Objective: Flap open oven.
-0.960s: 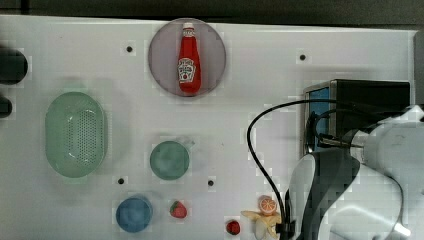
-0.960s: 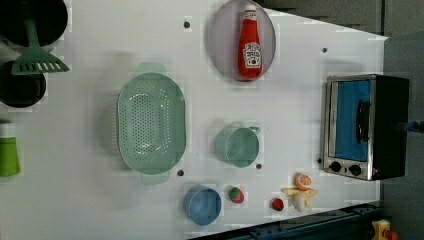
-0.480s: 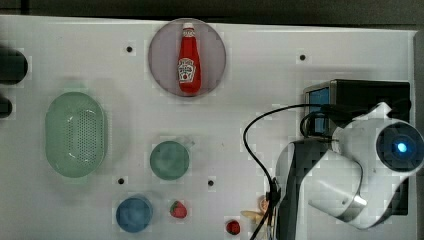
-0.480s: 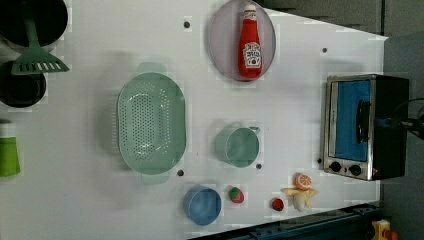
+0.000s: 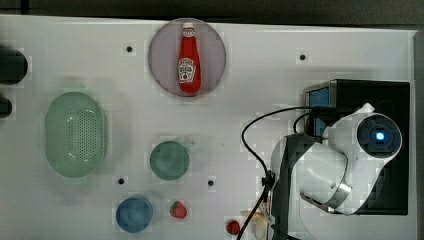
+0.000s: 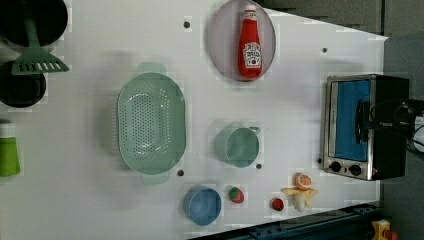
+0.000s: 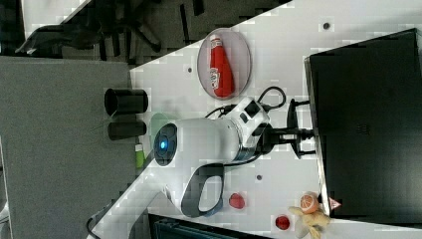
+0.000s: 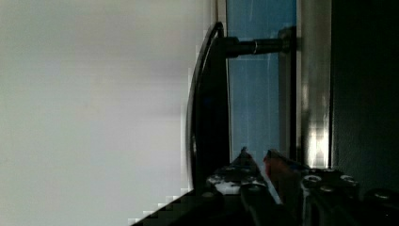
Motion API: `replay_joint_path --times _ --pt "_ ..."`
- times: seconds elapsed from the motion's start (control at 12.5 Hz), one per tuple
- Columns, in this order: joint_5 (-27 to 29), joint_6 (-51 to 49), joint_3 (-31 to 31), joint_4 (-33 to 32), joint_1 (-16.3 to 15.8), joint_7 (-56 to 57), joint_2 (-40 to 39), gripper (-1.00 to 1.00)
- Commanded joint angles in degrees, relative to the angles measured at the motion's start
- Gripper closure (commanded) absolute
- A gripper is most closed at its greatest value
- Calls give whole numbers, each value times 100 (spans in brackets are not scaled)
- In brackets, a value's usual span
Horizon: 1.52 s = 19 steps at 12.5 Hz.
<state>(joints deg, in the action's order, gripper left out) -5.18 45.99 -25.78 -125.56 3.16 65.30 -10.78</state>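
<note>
Left view puts the oven (image 6: 350, 125) hard against one short edge of the white table (image 6: 300, 100), its bluish glass door facing the table's middle. A strip of bare tabletop lies open before the door. Nearest across that strip is one green cup (image 6: 238, 146). One colander (image 6: 151, 122) lies farther off behind the cup.

Right view shows the gripper (image 7: 298, 133) reaching almost straight down at the oven's front, right at the dark handle (image 7: 291, 127). From the wrist view, the gripper (image 8: 258, 157) sits between the handle (image 8: 207, 108) and the glass. The pincer is pressed nearly together. The door stands closed against its silver frame.

Counted: one oven with two black knobs (image 6: 345, 168) at one end of its front, one ketchup bottle (image 6: 250, 45) on one round plate (image 6: 220, 45), one blue cup (image 6: 202, 205), and one strawberry (image 6: 235, 194), all well apart from the oven.
</note>
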Motion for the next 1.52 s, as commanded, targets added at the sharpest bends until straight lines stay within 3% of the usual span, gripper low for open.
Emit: replay_joint_path --times 0.08,0.32,0.64,0.96,1.52 --pt "21 167 48 3 -68 269 -12 65" --pt "-356 153 131 -40 -209 -216 -12 65" --pt "-1653 127 265 -129 -520 -1420 -47 65" --pt "-2575 47 543 -279 -770 -2569 -130 65" --pt "-3272 -71 1030 -307 -1181 -4785 -861 65"
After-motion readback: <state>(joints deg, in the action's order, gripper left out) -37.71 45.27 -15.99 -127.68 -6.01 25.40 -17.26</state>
